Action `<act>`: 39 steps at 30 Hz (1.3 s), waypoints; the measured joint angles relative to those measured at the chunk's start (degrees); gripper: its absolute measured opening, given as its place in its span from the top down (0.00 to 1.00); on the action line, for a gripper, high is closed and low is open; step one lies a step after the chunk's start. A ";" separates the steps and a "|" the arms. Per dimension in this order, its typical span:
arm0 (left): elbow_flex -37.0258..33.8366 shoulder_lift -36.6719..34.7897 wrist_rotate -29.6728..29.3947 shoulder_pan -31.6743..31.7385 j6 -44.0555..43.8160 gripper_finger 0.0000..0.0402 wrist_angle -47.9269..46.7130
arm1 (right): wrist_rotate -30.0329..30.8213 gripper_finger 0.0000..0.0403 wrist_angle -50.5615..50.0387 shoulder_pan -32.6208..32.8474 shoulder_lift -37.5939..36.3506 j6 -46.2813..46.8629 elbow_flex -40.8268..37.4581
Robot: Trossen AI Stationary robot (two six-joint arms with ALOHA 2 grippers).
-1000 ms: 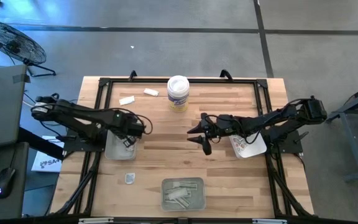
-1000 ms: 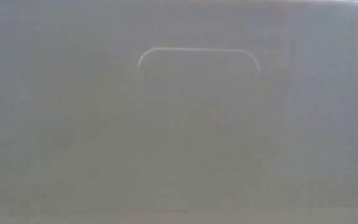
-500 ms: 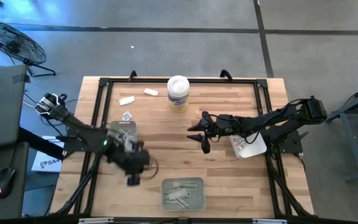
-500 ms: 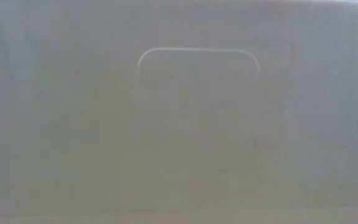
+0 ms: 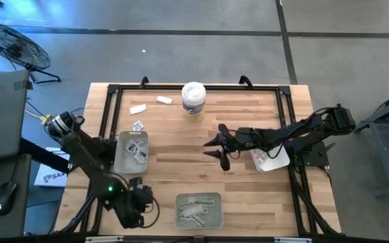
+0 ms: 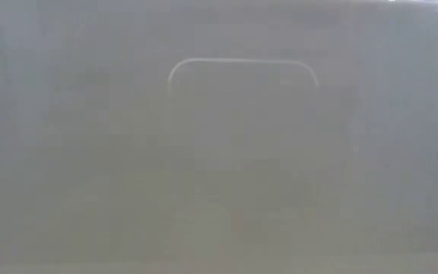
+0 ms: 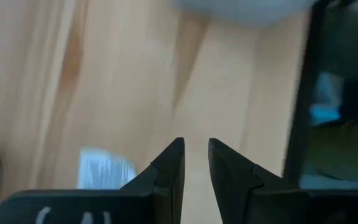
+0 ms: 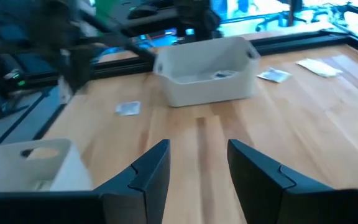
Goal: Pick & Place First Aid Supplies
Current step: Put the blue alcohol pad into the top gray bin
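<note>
The left hand point(image 5: 139, 198), fingers slightly apart and empty, hangs over the wooden bench's point(image 5: 248, 202) front left corner, above one flat packet point(image 7: 104, 169) seen only by the wrist cameras. The right hand point(image 5: 216, 145) gapes mid-bench. Several packets point(image 5: 132, 147) lie in the opaque left tray point(image 5: 121, 159).

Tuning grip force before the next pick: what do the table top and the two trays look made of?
Table top: pale wood planks, matte, grain lines visible. Left tray and front tray: likely thin plastic, opaque light grey, the packets inside seen through the open top; rounded corners. The loose packet looks like paper or foil, uncertain.
</note>
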 joint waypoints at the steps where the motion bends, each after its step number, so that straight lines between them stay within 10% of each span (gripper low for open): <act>1: -0.30 0.91 0.77 -0.46 -2.32 0.83 -0.59 | -0.08 0.62 0.20 0.63 0.00 -0.64 0.00; 39: -5.16 12.33 -3.45 -4.68 -22.04 0.83 -7.53 | 8.44 0.62 0.22 12.84 0.02 -1.25 -0.02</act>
